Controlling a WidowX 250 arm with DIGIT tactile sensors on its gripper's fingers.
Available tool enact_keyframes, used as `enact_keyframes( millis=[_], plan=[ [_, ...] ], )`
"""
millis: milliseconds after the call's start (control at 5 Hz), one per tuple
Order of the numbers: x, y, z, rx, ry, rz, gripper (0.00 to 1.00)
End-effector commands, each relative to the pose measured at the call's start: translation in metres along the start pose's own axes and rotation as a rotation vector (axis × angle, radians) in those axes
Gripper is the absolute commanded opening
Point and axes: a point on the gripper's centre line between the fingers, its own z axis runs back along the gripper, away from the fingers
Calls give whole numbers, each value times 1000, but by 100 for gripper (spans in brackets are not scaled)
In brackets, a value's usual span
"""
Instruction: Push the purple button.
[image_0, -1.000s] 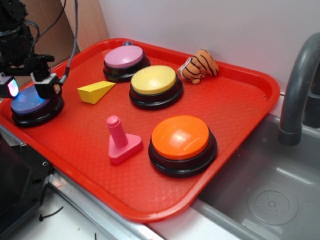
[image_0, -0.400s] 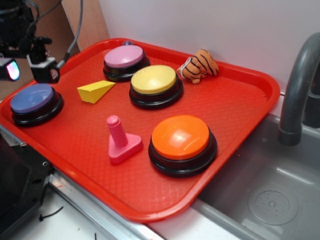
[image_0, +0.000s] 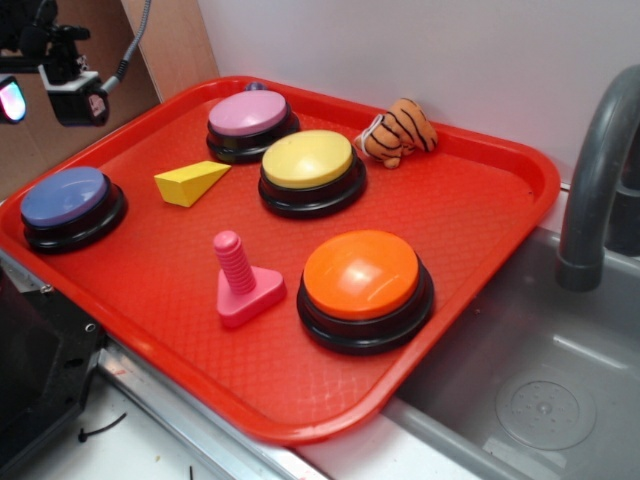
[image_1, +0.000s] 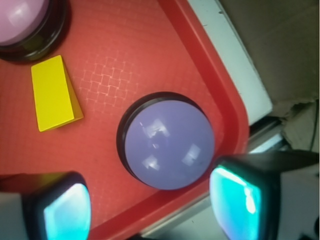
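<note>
Wrist view: purple button (image_1: 169, 144) lies below the claw (image_1: 150, 210), fingers apart.

buttons (image_0: 307, 160): 4 | wedge (image_0: 190, 183): 1 | bolt (image_0: 243, 281): 1 | tiger (image_0: 400, 131): 1 | tray (image_0: 480, 215): 1

Fingers (image_0: 45, 100) apart, above purple button (image_0: 66, 197) on red tray (image_0: 480, 215)

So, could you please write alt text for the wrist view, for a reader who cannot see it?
Seen from directly above, the purple button sits on a red tray near its edge, untouched, with the hand open above it and its two glowing fingertips at the bottom of the frame. A yellow wedge block lies to the left, and part of a pink button shows at top left.
</note>
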Motion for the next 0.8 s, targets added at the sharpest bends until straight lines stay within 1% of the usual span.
enact_keyframes(
  millis=[0,400,600],
  plan=[
    [-1,10,33,-9,-84,-20,100],
    [-3,8,45,-17,-108,-17,100],
    [-3,8,53,-23,-96,-26,100]
  ],
)
